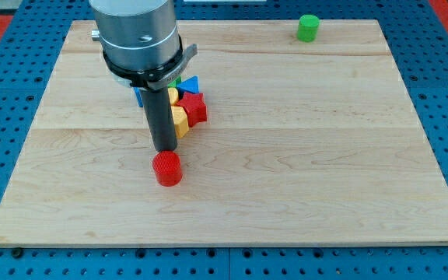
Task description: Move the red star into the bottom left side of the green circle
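Camera view: red star [195,107] flat, no long axis

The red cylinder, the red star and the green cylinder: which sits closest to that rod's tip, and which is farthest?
1. Red cylinder: just below my tip, toward the view's bottom.
2. Red star: up and to the view's right of the tip, in the cluster of blocks.
3. Green cylinder: far off near the view's top right, alone by the board's edge.

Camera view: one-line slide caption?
My tip sits just above the red cylinder, beside the red star cluster; the green circle stands far at top right.
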Tool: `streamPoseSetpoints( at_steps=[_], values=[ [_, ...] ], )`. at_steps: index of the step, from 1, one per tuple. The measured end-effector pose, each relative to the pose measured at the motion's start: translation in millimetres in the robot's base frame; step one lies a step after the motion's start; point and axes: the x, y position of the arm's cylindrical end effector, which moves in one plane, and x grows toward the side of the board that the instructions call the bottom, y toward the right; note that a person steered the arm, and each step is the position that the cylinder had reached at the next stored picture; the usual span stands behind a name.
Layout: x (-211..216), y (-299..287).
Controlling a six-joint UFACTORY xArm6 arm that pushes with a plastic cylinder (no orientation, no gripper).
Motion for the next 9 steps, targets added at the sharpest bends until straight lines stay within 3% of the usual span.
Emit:
streamPoseSetpoints(
  at_steps=[3, 6, 9],
  values=[
    [-44.5, -0.9],
    [-55.3, 15.5],
    [-82.0, 67.4]
  ],
)
